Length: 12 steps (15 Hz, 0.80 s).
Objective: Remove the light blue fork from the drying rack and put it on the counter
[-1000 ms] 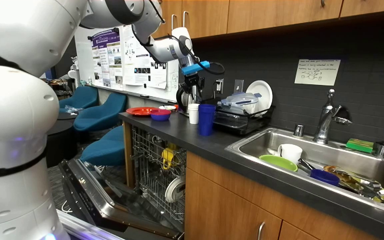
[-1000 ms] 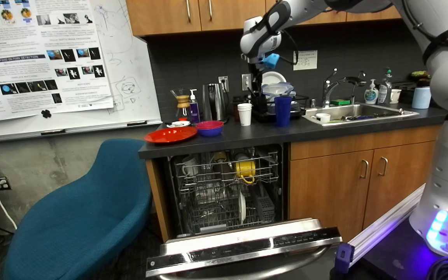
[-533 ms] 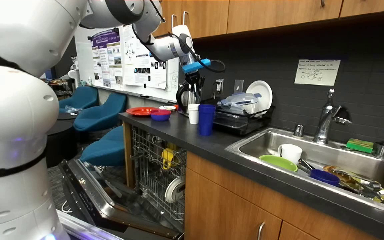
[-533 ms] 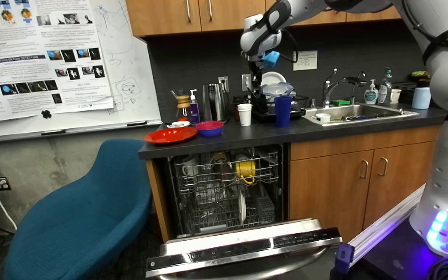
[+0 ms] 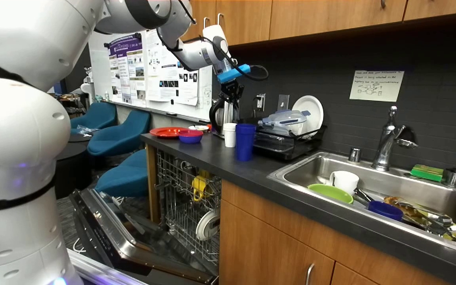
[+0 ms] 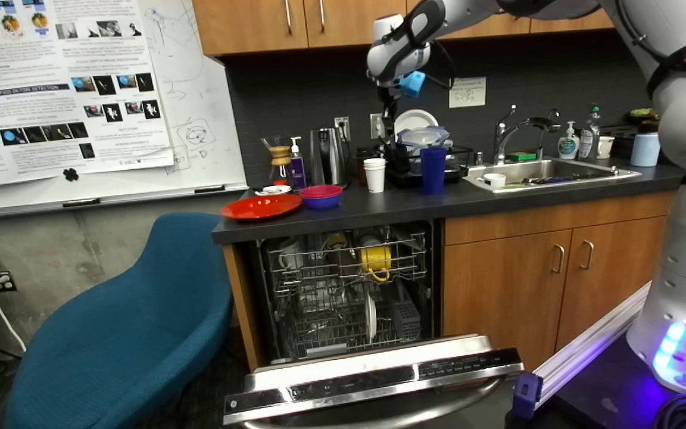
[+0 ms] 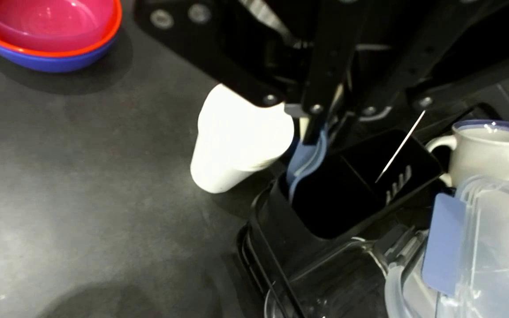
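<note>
In an exterior view the hand [image 5: 232, 101] is found raised slightly against half a second ago; nothing on the desk [image 5: 212, 149] is seen shifted. In an exterior view a small rise is likewise recorded, the hand held above an end of the drying rack [image 6: 407, 179]; detail below it is lost against dark parts. Lift-out is judged just begun, setting-down yet to be done. In the wrist view the light blue fork [image 7: 302, 157] is pinched between the hand's fingers, as far as can be read; its lower end is shown at a corner of the black cutlery holder [image 7: 287, 227], whether inside or just above cannot be told. Fork noted as slim, dull pale blue, smooth, bowed and tilted; tines not made out. White cups [image 7: 232, 145] are seen just beside and could be brushed.
</note>
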Each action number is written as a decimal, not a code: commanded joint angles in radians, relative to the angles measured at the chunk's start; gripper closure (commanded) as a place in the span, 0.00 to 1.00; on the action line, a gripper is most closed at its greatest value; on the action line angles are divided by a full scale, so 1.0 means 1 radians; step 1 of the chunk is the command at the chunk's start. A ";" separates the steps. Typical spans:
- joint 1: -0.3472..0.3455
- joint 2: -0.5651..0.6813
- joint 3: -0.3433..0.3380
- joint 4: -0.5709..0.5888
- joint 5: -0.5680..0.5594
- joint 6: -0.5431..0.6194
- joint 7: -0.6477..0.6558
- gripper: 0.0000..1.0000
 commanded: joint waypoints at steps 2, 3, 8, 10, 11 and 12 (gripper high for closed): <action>0.021 0.002 -0.001 0.063 -0.020 0.061 0.020 0.98; 0.027 0.003 -0.002 0.074 -0.024 0.077 0.023 0.99; 0.056 -0.034 0.013 0.058 -0.021 0.118 0.022 0.99; 0.079 -0.054 0.017 0.038 -0.025 0.146 0.024 0.99; 0.091 -0.061 0.021 0.038 -0.024 0.159 0.026 0.99; 0.102 -0.068 0.027 0.037 -0.022 0.166 0.030 0.99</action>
